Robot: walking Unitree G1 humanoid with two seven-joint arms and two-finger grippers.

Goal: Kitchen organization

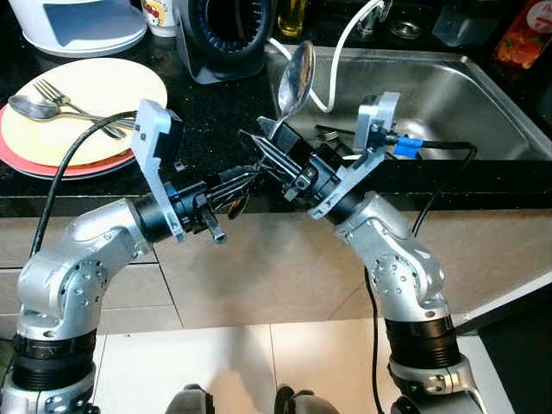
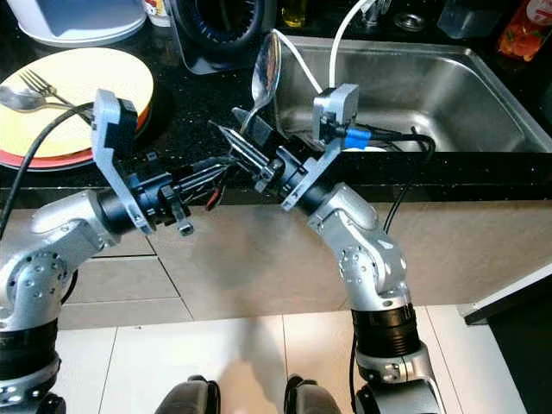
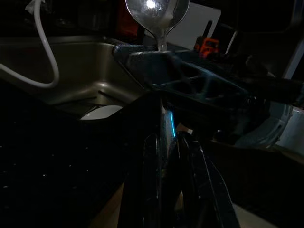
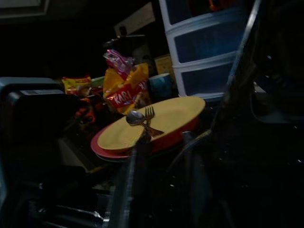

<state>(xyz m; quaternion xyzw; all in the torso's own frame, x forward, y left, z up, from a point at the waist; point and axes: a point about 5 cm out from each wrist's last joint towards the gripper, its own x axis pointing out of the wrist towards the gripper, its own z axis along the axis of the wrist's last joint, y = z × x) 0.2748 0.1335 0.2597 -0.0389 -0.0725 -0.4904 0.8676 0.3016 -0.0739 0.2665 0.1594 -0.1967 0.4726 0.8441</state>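
Between the two grippers, over the counter edge (image 1: 103, 200) beside the sink (image 1: 448, 95), a spoon (image 1: 294, 76) stands bowl-up, its handle clamped in the closed left gripper. The right gripper meets the handle from above; its fingers are open around it. Confirm right closure before releasing left, then carry the spoon to the plate (image 1: 103, 90) beyond the left gripper.

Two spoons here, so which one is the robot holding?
The upright spoon over the counter edge, gripped by the left gripper. The other spoon lies on the yellow plate beside a fork.
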